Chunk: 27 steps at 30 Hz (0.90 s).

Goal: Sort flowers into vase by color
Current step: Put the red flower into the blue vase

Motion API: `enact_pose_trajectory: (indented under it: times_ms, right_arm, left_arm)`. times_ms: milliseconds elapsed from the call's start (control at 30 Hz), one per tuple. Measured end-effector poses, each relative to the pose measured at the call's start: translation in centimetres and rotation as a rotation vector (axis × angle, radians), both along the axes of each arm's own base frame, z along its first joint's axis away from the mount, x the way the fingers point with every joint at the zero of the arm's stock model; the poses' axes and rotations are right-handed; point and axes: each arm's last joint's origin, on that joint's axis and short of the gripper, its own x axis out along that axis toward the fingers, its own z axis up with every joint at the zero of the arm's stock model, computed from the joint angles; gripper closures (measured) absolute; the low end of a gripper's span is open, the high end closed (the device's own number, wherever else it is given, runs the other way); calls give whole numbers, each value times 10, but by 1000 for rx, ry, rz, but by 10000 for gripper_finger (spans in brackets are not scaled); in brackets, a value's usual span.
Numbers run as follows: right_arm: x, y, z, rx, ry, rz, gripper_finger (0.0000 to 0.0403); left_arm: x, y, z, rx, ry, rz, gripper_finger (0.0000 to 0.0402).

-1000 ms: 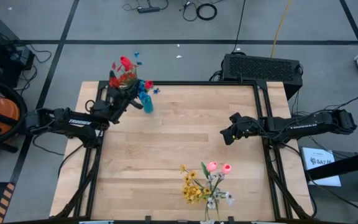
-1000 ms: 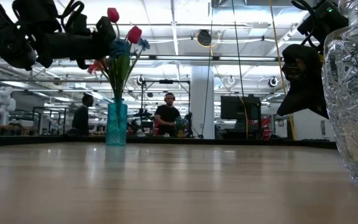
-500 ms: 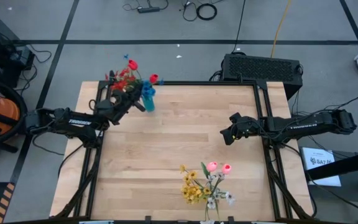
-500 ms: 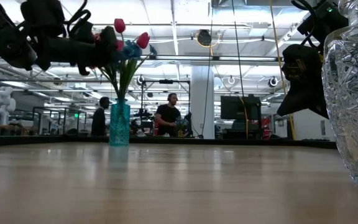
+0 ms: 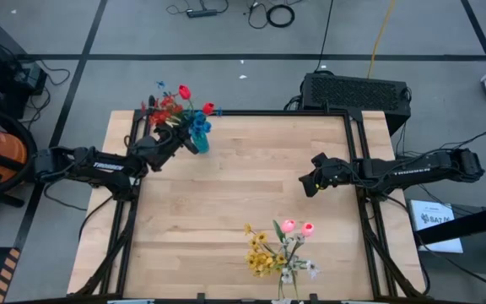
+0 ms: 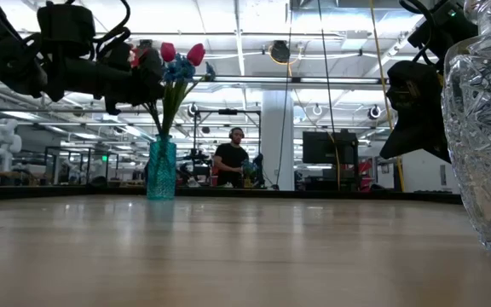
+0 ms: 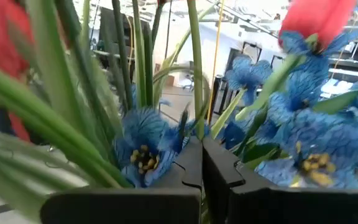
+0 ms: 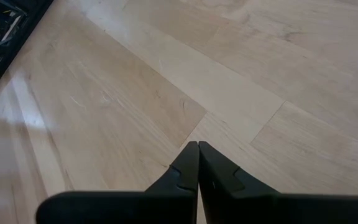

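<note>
- A light wooden table (image 5: pixel 243 194) fills the middle of the overhead view, with one dark robot arm reaching in from each side.
- At the table's far left corner stands a teal translucent vase (image 5: pixel 199 140), also seen from table height (image 6: pixel 161 170) as a slim upright cup.
- The vase holds a bunch of red and blue flowers (image 5: pixel 178 105); at table height the red tulip buds and blue blooms (image 6: pixel 180 62) spread above green stems.
- The left gripper (image 5: pixel 179 138) sits right against this bunch, just beside the vase and above the tabletop.
- In the left wrist view its two dark fingers (image 7: pixel 185 168) are pressed together, fully clenched, with green stems and blue blossoms (image 7: pixel 143 148) crowding around and behind them; whether a stem is pinched between them cannot be told.
- In the background at table height, a person (image 6: pixel 231 160) sits in the room beyond the table.
- Near the table's front edge, right of centre, a second bunch (image 5: pixel 280 252) of yellow sprigs, pale blossoms and two pink tulip buds stands together.
- At table height a clear cut-glass vase (image 6: pixel 486 145) looms very close at the right edge.
- The right gripper (image 5: pixel 309 184) hovers over bare wood near the table's right side, well apart from both bunches.
- In the right wrist view its fingers (image 8: pixel 188 167) are clenched tight together, holding nothing, with only wooden boards beyond them.
</note>
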Motion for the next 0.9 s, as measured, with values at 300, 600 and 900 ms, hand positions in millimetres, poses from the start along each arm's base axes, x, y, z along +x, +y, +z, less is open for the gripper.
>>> enact_pose_trajectory:
  times_ms: [300,600,900]
  right_arm:
    - [0,0,0,0,0,0,403]
    - [0,0,0,-5,0,0,403]
    - [0,0,0,-6,0,-1,403]
  left_arm:
    - [-3,-1,-9,-19,46,1,401]
    - [-2,-2,-11,-42,50,-32,383]
    - [-1,-3,-11,-12,70,-103,305]
